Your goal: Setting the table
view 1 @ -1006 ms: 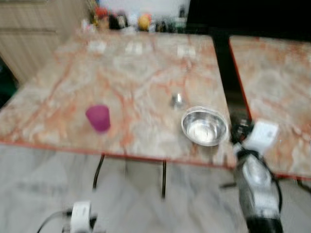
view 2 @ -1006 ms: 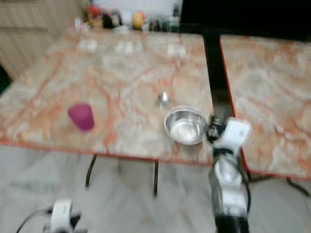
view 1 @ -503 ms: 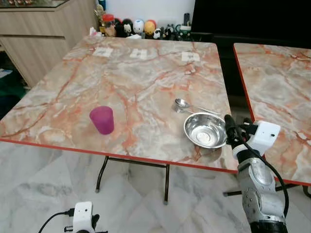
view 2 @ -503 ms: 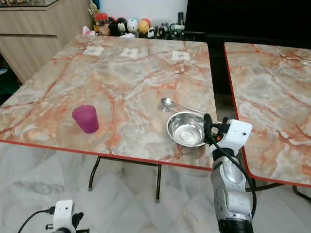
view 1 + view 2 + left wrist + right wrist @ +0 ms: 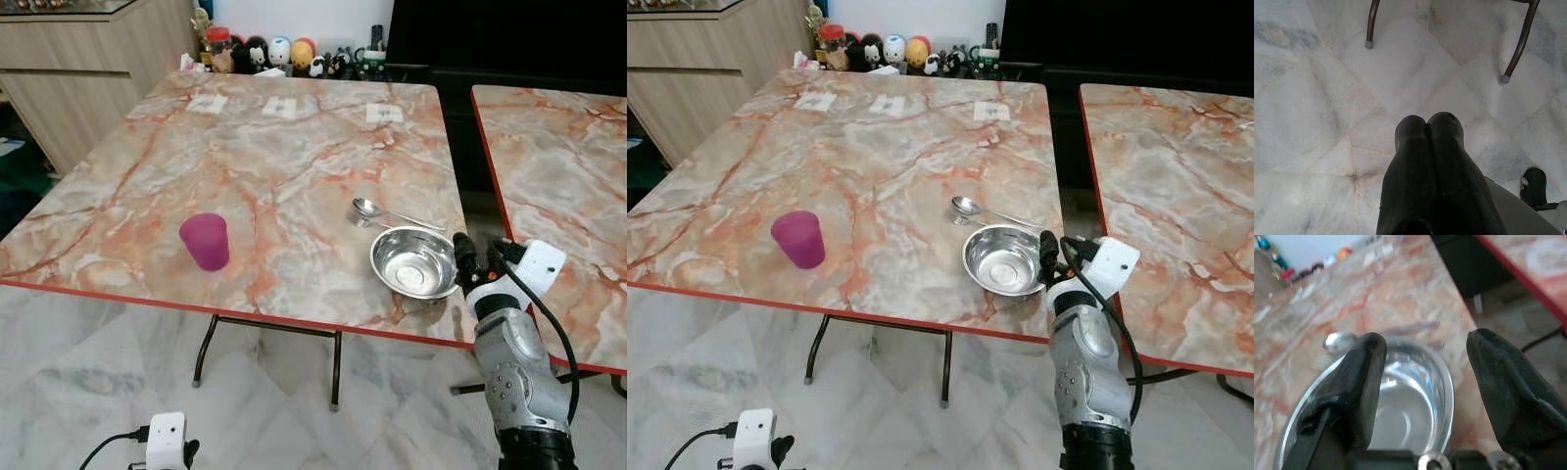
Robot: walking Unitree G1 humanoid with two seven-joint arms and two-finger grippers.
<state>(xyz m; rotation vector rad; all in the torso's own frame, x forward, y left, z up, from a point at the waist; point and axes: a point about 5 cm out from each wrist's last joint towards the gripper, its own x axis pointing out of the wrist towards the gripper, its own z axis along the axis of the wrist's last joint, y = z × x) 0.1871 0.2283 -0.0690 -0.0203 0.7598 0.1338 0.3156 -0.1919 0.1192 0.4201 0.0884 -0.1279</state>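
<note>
here the right pincer, fingers spread, partly hides the steel bowl's rim.

This is a home dining area. Ahead of the right gripper stands a marble-patterned table with a red edge, and a second matching table lies to its right. Beyond them are small toy figurines, a wooden cabinet, and below, a polished marble floor.

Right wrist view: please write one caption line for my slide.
Open right claw poised at the rim of the steel bowl, a spoon lying just beyond on the marble table.
</note>
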